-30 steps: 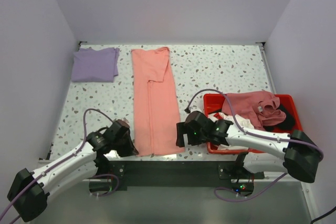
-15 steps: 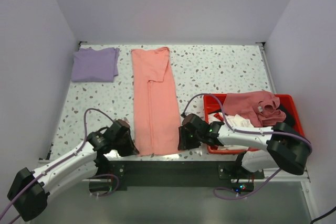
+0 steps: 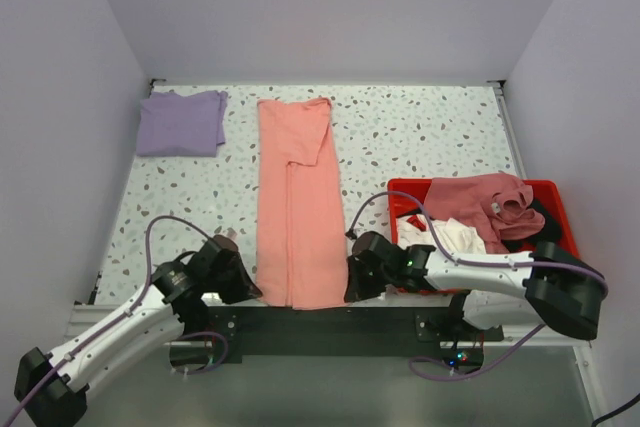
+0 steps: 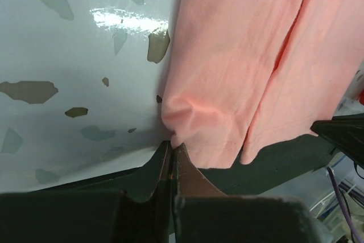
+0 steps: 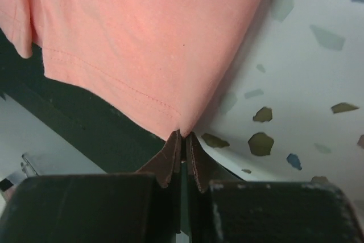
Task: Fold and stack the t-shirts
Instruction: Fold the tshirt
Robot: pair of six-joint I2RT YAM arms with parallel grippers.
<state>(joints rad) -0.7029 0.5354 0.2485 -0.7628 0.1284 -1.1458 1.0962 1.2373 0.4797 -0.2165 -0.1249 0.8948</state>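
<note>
The left gripper (image 4: 172,151) is clamped on the near left corner of the salmon t-shirt (image 3: 298,207). The right gripper (image 5: 183,139) is clamped on its near right corner.

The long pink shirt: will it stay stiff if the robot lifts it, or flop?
Probably flop: the salmon-pink t-shirt puckers where the left gripper pinches one corner. Held also by the right gripper, it would likely sag between them. It looks thin, so probably light.
</note>
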